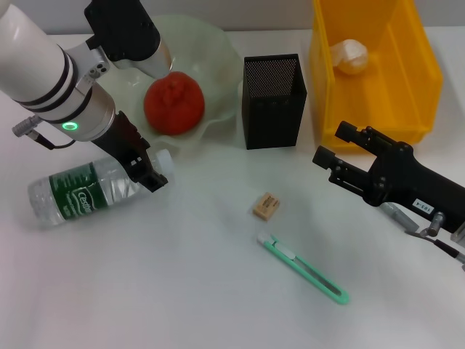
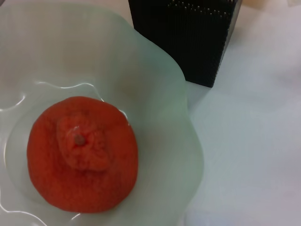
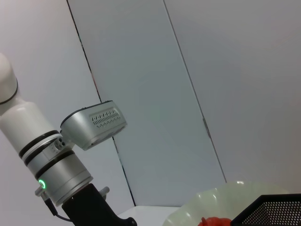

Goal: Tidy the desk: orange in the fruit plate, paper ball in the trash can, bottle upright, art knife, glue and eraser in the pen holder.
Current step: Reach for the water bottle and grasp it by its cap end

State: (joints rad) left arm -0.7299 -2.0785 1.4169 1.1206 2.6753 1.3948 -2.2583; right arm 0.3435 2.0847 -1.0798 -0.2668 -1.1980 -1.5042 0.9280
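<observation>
We saw the paper ball in the yellow bin and the orange in the plate. The bottle lay flat, our left gripper at its cap, jaws indiscernible. Our right gripper hung open beside the bin. Eraser and knife had open room.

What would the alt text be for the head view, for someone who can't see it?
The left gripper reaches down at the neck of a water bottle lying on its side on the white desk. An orange sits in the pale fruit plate; an eraser and green art knife lie loose.
</observation>
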